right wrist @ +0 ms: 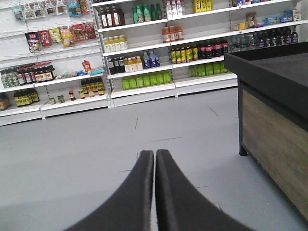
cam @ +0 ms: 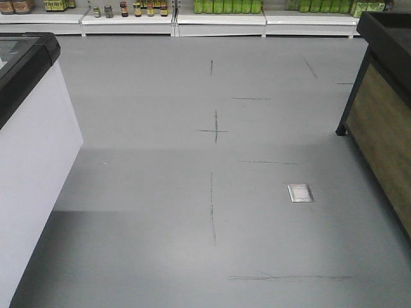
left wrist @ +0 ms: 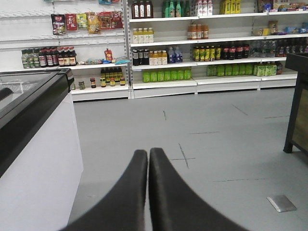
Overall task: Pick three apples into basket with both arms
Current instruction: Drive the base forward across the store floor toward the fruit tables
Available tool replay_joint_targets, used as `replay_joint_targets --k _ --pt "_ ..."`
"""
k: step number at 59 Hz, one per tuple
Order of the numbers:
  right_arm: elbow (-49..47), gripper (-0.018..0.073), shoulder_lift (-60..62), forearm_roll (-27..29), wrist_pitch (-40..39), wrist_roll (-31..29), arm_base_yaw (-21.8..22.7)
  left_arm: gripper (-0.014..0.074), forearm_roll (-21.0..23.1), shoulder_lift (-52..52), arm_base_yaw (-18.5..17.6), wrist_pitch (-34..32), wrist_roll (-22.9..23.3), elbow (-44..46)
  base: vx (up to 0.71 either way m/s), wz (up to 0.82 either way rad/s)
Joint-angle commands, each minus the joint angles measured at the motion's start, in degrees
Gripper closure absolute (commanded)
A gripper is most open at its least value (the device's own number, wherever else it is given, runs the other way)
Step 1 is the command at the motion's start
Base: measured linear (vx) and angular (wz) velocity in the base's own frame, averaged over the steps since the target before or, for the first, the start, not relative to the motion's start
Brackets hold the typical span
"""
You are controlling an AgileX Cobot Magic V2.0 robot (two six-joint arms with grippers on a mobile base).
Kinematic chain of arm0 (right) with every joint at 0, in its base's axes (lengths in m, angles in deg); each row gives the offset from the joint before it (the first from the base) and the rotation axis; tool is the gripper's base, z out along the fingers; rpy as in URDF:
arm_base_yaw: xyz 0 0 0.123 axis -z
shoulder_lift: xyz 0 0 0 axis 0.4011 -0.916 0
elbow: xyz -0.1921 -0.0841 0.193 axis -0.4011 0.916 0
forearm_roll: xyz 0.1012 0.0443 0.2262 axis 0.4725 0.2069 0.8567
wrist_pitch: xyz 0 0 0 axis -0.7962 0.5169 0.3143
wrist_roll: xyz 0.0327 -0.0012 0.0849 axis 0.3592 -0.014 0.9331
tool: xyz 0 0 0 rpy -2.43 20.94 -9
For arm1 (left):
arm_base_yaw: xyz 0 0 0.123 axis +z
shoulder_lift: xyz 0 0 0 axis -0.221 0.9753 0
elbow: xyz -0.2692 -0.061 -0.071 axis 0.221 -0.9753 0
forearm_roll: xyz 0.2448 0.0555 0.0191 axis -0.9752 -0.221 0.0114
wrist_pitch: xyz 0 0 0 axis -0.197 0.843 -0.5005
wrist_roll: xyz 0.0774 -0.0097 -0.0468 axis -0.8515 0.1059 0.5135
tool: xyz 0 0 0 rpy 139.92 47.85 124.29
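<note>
Looking over a grey, scuffed shop floor point(cam: 160, 192) in the front view: white chest freezer with a black rim point(cam: 32, 147) at the left edge, dark wood-panelled display stand point(cam: 385, 128) at the right, small square metal floor plate point(cam: 300, 192) right of centre, white shelves of bottles point(cam: 218, 14) along the top. No dark red apples, no pale blue plastic basket and no arms anywhere in this frame.

Seen from the left wrist: left gripper point(left wrist: 148, 156) at bottom centre, black fingers point(left wrist: 130, 192) pressed together with nothing between them. Freezer filling the left side, stocked shelves across the top, stand cut off at the right edge. Likewise no apples or basket.

Seen from the right wrist: right gripper point(right wrist: 154, 156) at bottom centre, also closed on nothing. Stand looming at the right, shelves at upper left. Apples and basket out of sight here too.

Likely trouble from here: clipping the freezer or the stand while driving between them, taking the wrong fruit on reaching a display, or knocking an apple away by arriving with fingers not yet parted.
</note>
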Motion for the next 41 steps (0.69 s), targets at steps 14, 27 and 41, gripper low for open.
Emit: replay_joint_targets --k 14,27,41 --pt "0.8 0.0564 0.7 -0.7 -4.2 -0.3 -0.1 0.0602 0.5 -0.7 0.0 -4.2 0.5 1.5 0.0 0.0" --pt "0.8 0.0564 0.7 -0.7 -4.2 -0.3 -0.1 0.0602 0.5 -0.7 0.0 -4.2 0.5 1.5 0.0 0.0" --pt "0.8 0.0564 0.7 -0.7 -4.2 -0.3 -0.1 0.0602 0.5 -0.7 0.0 -4.2 0.5 1.5 0.0 0.01"
